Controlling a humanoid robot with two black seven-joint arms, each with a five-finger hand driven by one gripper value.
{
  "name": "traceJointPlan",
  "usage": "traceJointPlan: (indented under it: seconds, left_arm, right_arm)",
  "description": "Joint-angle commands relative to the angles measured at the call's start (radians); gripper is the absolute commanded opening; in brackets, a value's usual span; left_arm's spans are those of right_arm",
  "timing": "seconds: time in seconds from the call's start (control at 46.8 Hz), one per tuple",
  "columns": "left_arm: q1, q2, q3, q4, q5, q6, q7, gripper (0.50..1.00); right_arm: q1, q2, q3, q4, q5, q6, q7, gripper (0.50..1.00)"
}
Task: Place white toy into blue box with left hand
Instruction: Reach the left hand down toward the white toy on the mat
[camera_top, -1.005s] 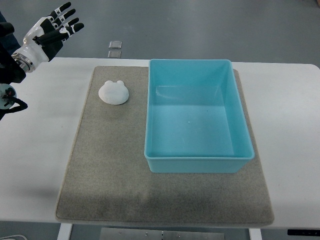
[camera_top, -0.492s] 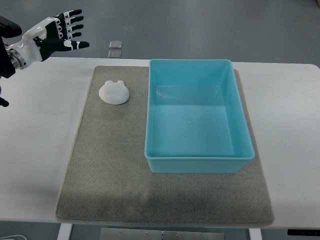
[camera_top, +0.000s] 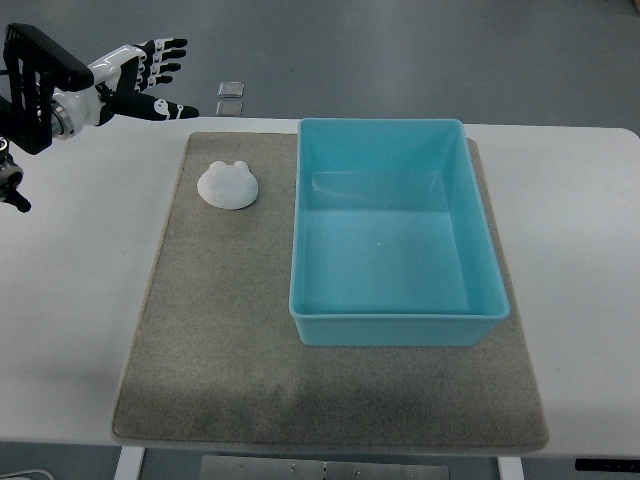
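White toy (camera_top: 228, 185) lies on the grey mat (camera_top: 230, 350), untouched, while the left hand (camera_top: 140, 78) hangs above the far left corner of the table (camera_top: 70, 300), well apart from it. That hand comes in from the picture's left edge on a black and white forearm, with its fingers (camera_top: 168, 58) spread wide and pointing to the right, the thumb stretched out below them toward the mat's far left corner; it holds nothing. Black segments alternate with white ones along each finger.

Moving outward from the hand, the toy sits nearer the camera and to the right, close to the mat's far left corner. It is a small rounded dome, plain white all over, with two little bumps on its far edge (they look like ears or eyes, though the shape is too small to tell more). Its surface looks matte and it rests flat on the mat.

Just to the right of the toy, with a narrow strip of mat between them, stands the blue box (camera_top: 395, 330). The box is a light turquoise rectangular bin with upright walls and an open top; its floor shows bare. It covers most of the mat's right half, its far wall lying along the mat's far edge.

Beyond the table, on the grey floor, two small pale squares (camera_top: 230, 97) sit one behind the other.
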Motion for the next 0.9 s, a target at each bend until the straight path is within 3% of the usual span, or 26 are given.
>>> traceJointPlan:
  seconds: [0.0,0.342,0.599,0.748,0.876]
  left_arm:
    - [0.004,0.005,0.002,-0.038,0.101,-0.005,0.0,0.984]
    - [-0.041,0.006,0.131,-0.052,0.426,-0.028,0.003,0.984]
    - [-0.042,0.006,0.157,-0.115,0.498,-0.028,0.012,0.981]
    - [-0.041,0.006,0.188,-0.158,0.537,-0.019,0.017,0.971]
    - [-0.036,0.006,0.193,-0.161,0.59,-0.011,0.018,0.928]
  right_arm:
    - [0.0,0.0,-0.001,0.0,0.0,0.0,0.001,0.936]
    - [0.0,0.0,0.0,0.0,0.0,0.0,0.001,0.936]
    - [0.0,0.0,-0.001,0.0,0.0,0.0,-0.001,0.936]
    - [0.0,0.0,0.0,0.0,0.0,0.0,0.001,0.936]
    - [0.0,0.0,-0.001,0.0,0.0,0.0,0.001,0.936]
